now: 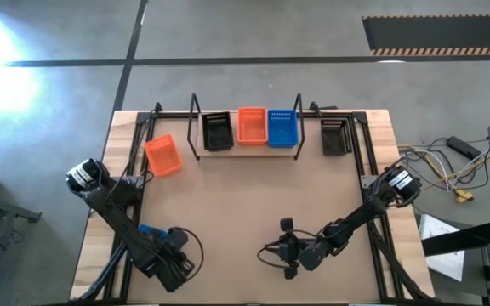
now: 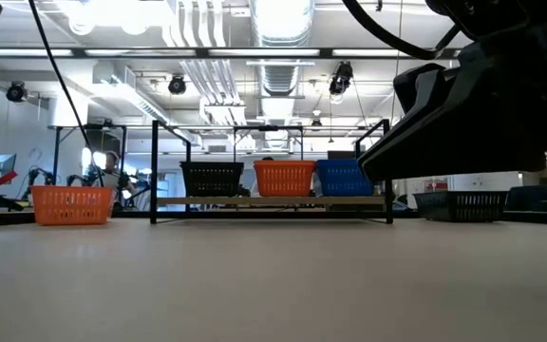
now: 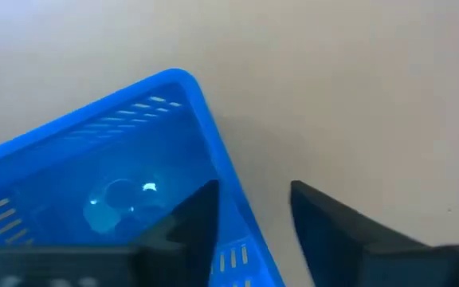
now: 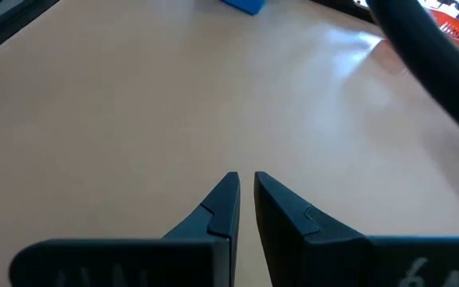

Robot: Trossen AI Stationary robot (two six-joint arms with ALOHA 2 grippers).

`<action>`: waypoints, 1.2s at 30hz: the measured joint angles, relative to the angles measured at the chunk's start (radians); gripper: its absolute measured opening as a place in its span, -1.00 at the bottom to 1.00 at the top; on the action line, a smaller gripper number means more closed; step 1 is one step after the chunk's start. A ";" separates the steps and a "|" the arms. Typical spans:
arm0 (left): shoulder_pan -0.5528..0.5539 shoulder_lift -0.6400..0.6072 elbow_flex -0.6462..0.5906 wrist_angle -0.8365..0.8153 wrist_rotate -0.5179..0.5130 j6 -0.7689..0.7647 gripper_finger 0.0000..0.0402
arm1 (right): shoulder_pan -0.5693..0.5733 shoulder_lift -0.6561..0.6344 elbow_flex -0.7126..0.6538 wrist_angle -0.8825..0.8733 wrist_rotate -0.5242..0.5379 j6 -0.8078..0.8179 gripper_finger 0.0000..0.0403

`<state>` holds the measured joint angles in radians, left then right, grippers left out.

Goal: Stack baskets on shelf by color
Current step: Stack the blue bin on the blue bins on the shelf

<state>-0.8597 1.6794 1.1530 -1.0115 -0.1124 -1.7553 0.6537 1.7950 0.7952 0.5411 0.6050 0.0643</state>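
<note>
Left fingers (image 3: pixel 253 219) spread astride blue basket (image 3: pixel 110 183) wall, one inside, one outside, right fingers (image 4: pixel 245 203) nearly together

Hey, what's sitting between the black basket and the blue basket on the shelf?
An orange basket stands between the black basket and the blue basket on the shelf, close beside both. The high view and the low view both show it.

Shelf (image 1: pixel 247 146) holds black (image 1: pixel 218 132), orange (image 1: pixel 251 125), blue (image 1: pixel 283 127) baskets, upright, side by side.
</note>
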 joint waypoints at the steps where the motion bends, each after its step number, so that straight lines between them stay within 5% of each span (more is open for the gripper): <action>1: 0.001 0.005 0.000 0.005 0.004 0.015 -0.45 | 0.000 0.000 0.000 -0.001 0.000 0.000 -0.83; 7: 0.025 0.030 0.001 0.125 -0.002 0.203 -0.95 | 0.049 -0.063 -0.001 -0.091 0.080 0.005 -0.83; 14: 0.137 0.078 0.027 0.319 -0.076 0.626 -0.94 | 0.139 -0.209 -0.001 -0.384 0.246 0.143 -0.83; 24: 0.398 0.177 0.042 0.783 -0.060 1.302 -0.94 | 0.185 -0.275 -0.006 -0.543 0.253 0.306 -0.83; 36: 0.563 0.209 0.083 0.935 -0.057 1.449 -0.94 | 0.204 -0.274 -0.006 -0.589 0.226 0.452 -0.83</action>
<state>-0.2968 1.8885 1.2362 -0.0762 -0.1692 -0.3067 0.8574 1.5215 0.7891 -0.0475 0.8311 0.5162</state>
